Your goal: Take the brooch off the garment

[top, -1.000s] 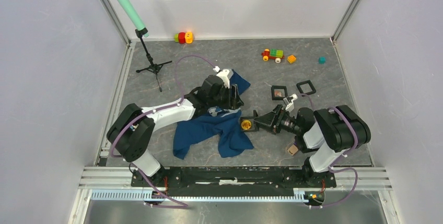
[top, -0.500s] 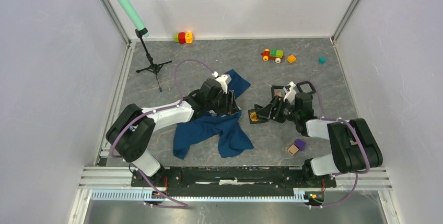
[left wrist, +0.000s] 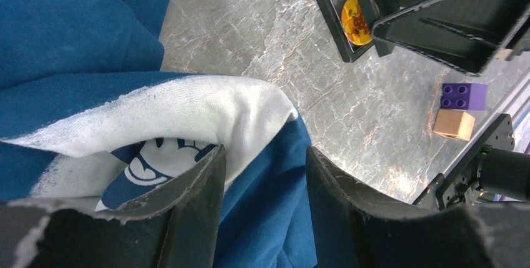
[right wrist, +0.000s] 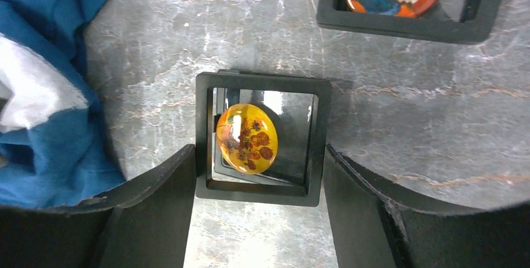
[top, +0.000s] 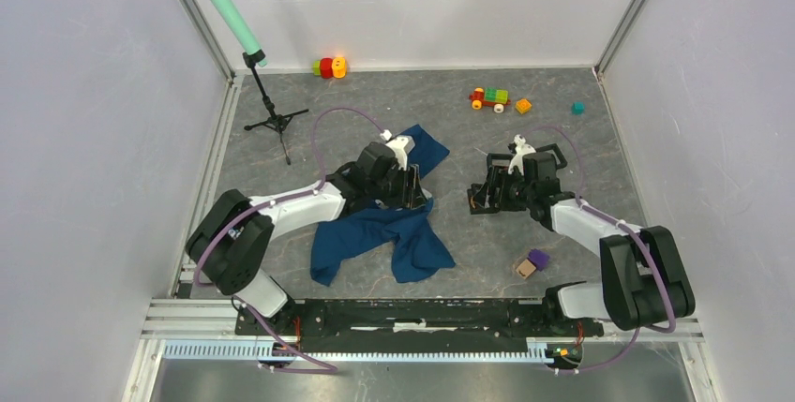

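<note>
The garment (top: 375, 233), a dark blue T-shirt, lies crumpled on the grey table, and a fold shows its white print (left wrist: 187, 112). My left gripper (top: 412, 191) rests on it, jaws apart, with blue cloth (left wrist: 265, 218) lying between the fingers (left wrist: 264, 152). The brooch (right wrist: 247, 138), an amber oval with red flowers, sits in a black square frame (right wrist: 256, 192). My right gripper (right wrist: 259, 152) is shut on that frame's two sides, just right of the garment (right wrist: 50, 124). The left wrist view shows the brooch (left wrist: 353, 21) between the right fingers.
A second black frame (right wrist: 400, 27) holding an orange and blue piece lies just beyond. A purple block (top: 538, 258) and a tan cube (top: 525, 269) sit near the right arm. A toy train (top: 489, 97), small blocks and a microphone tripod (top: 272, 111) stand at the back.
My right gripper has carried the framed brooch away from the garment, up and to the right. The left gripper stays on the garment, its jaws slightly narrower.
</note>
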Action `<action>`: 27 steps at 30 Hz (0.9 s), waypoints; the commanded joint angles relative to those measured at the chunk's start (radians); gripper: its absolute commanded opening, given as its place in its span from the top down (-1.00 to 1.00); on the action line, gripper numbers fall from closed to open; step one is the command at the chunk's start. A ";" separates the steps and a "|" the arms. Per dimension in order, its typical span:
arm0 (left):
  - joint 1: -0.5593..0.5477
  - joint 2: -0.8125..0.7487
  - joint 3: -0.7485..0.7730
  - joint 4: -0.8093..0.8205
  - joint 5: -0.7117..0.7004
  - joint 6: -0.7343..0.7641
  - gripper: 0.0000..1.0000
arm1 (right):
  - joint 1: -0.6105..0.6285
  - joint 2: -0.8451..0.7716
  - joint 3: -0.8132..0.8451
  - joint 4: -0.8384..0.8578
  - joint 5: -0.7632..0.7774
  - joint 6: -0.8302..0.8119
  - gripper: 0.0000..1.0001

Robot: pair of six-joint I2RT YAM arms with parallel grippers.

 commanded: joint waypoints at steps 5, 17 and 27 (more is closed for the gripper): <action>-0.002 -0.183 -0.002 -0.082 -0.062 0.076 -0.16 | 0.054 -0.070 0.067 -0.173 0.266 -0.104 -0.48; 0.036 -0.365 -0.077 -0.087 -0.325 0.089 -1.00 | 0.056 -0.228 0.141 -0.188 0.405 -0.221 -0.96; 0.296 -0.594 -0.384 0.243 -0.661 0.248 -1.00 | -0.052 -0.487 -0.228 0.317 0.736 -0.326 -0.96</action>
